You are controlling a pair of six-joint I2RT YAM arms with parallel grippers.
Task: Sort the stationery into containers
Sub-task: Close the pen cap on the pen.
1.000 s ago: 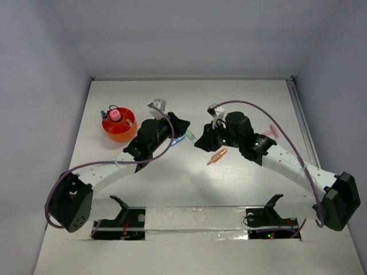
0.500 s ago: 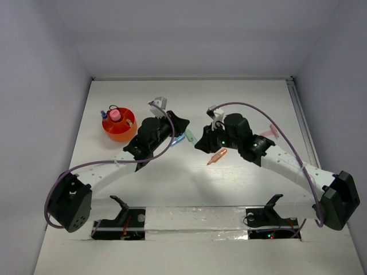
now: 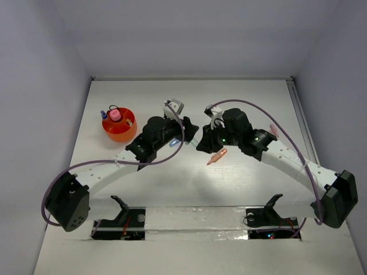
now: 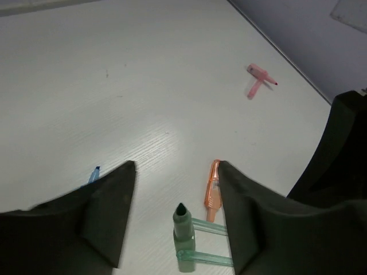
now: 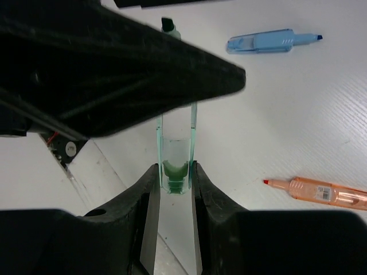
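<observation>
My right gripper point(image 5: 175, 169) is shut on the clear green end of the green marker point(image 5: 175, 137), which it holds above the table. In the left wrist view the green marker point(image 4: 184, 228) sits between the fingers of my left gripper point(image 4: 176, 169), which is open with a gap on both sides. In the top view the left gripper point(image 3: 184, 130) and right gripper point(image 3: 202, 140) meet mid-table. An orange marker point(image 3: 217, 156) and a light blue marker point(image 5: 269, 41) lie on the table below them. The orange-red cup point(image 3: 127, 130) stands far left.
A pink marker point(image 4: 259, 77) lies apart near the right wall, also seen behind the right arm point(image 3: 274, 131). A pink tube point(image 3: 115, 116) and a black handle point(image 3: 113, 107) stick up from the cup. Purple cables loop over both arms.
My left gripper has swung right and turned to meet the right gripper, so its fingers now straddle the green marker. The right arm has held almost still with the marker.
</observation>
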